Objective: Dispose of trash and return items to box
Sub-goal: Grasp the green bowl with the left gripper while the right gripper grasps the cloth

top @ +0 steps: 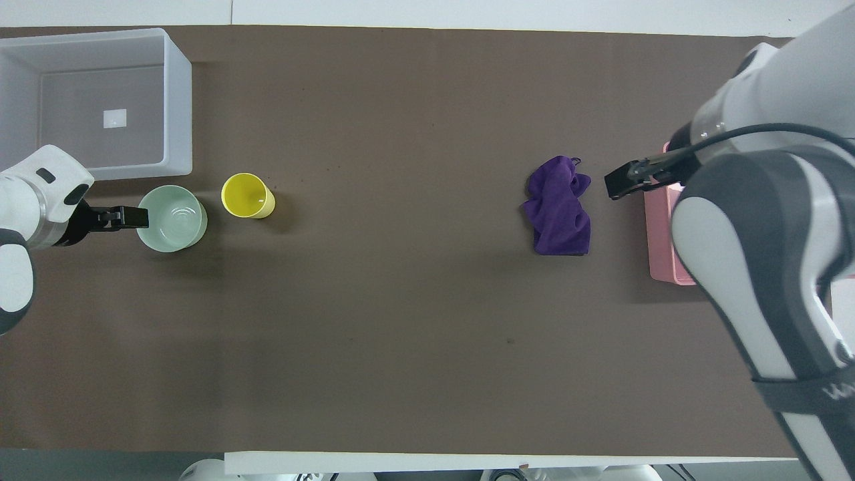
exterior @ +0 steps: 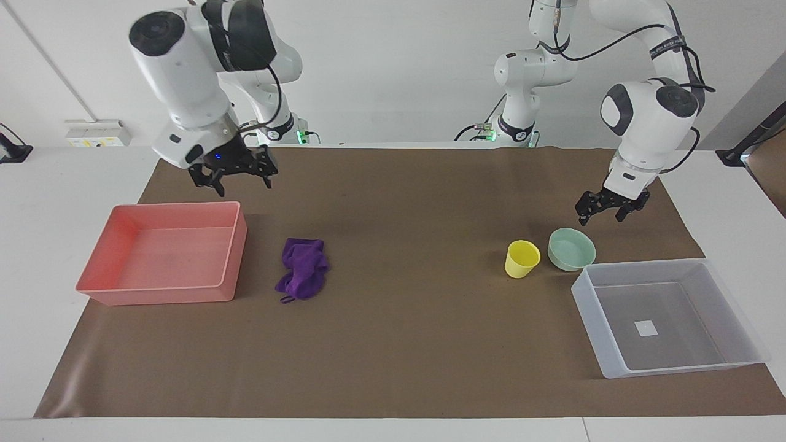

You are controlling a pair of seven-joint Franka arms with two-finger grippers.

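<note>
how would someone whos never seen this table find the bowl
Start at the clear box at the left arm's end of the brown mat. Two small things stand just nearer to the robots than it. The bowl is the mint-green, wide, shallow one by the box's corner; the cup beside it is yellow and taller.
</note>
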